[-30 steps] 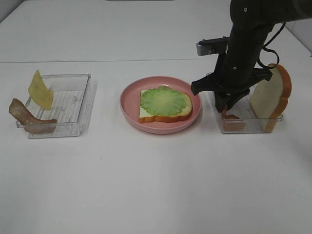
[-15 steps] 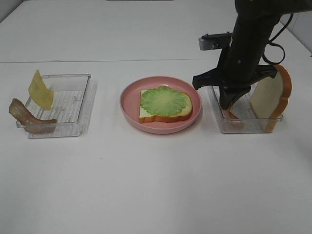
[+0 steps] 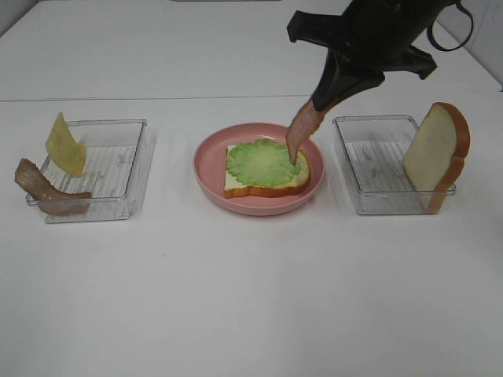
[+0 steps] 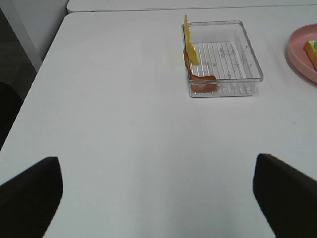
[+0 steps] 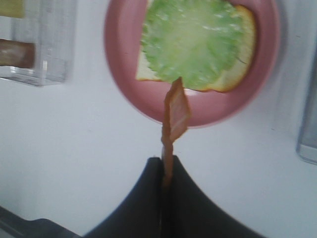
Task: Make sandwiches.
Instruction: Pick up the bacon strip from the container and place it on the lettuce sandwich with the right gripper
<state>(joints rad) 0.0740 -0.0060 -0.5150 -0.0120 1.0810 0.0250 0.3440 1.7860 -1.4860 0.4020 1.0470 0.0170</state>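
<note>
On the pink plate point(image 3: 206, 163) lies a bread slice point(image 3: 236, 184) topped with a green lettuce leaf point(image 3: 263, 162). My right gripper point(image 3: 324, 96) hangs above the plate's right side, shut on a brown bacon strip point(image 3: 301, 129) that dangles with its tip at the lettuce. The right wrist view shows the shut gripper point(image 5: 163, 178), the bacon strip point(image 5: 174, 114) and the lettuce point(image 5: 193, 42). A second bread slice point(image 3: 436, 153) leans in the right clear tray point(image 3: 369, 169). The left tray point(image 3: 118, 165) holds a yellow cheese slice point(image 3: 64, 145) and another bacon strip point(image 3: 47, 192). My left gripper point(image 4: 158, 198) is open, well short of that tray point(image 4: 223, 54).
The white table carries only the two trays and the plate. A seam runs across the table behind them. In the left wrist view the table's left edge point(image 4: 47, 64) drops off to a dark floor.
My right gripper has risen out of the right tray with the bacon strip and swung left over the plate. The left arm has not moved.
</note>
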